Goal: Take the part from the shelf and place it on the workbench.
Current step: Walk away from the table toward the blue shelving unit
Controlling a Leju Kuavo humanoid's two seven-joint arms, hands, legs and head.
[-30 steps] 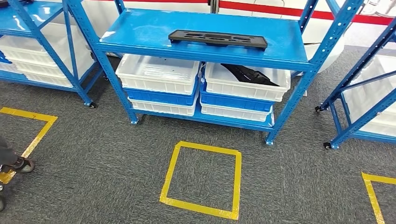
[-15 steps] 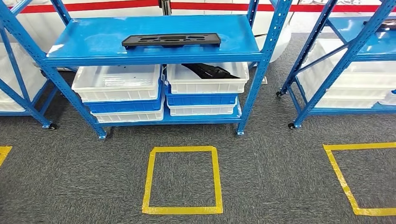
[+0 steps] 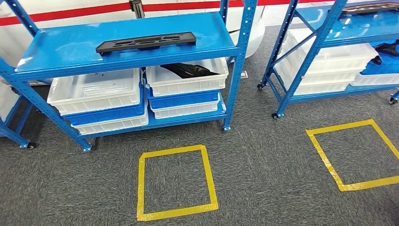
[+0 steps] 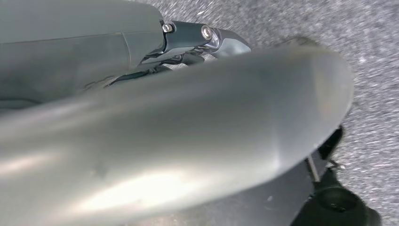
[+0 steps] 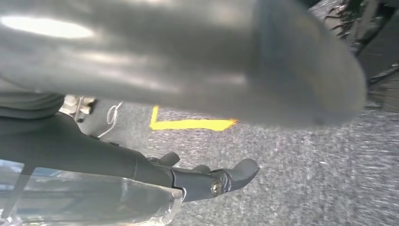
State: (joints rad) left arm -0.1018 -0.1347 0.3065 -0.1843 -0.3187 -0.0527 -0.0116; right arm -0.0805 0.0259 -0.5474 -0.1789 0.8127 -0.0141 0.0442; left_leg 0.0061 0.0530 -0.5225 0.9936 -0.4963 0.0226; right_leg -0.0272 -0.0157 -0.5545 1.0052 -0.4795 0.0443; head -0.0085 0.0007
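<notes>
A long flat black part point(image 3: 146, 42) with cut-outs lies on the top board of the blue shelf point(image 3: 122, 49) ahead of me. Another black part point(image 3: 190, 70) rests in the upper white bin point(image 3: 188, 80) on the shelf's lower right. My left hand point(image 4: 179, 117) hangs over the grey carpet, its thick thumb close to the camera and its dark fingers point(image 4: 221, 40) stretched out, holding nothing. My right hand point(image 5: 179, 56) also hangs by the floor with its fingers point(image 5: 226, 181) loosely extended, apart from the thumb, and empty.
Stacked white and blue bins point(image 3: 96, 92) fill the lower shelf. A second blue shelf point(image 3: 329, 42) with bins stands to the right. Two yellow tape squares point(image 3: 175, 181) point(image 3: 355, 153) mark the carpet in front of the shelves. The shelves stand on small castors point(image 3: 274, 115).
The camera has swung to the right: the shelf with the part has slid left in the picture and the right-hand shelf and second yellow square have come in. The part has not moved.
</notes>
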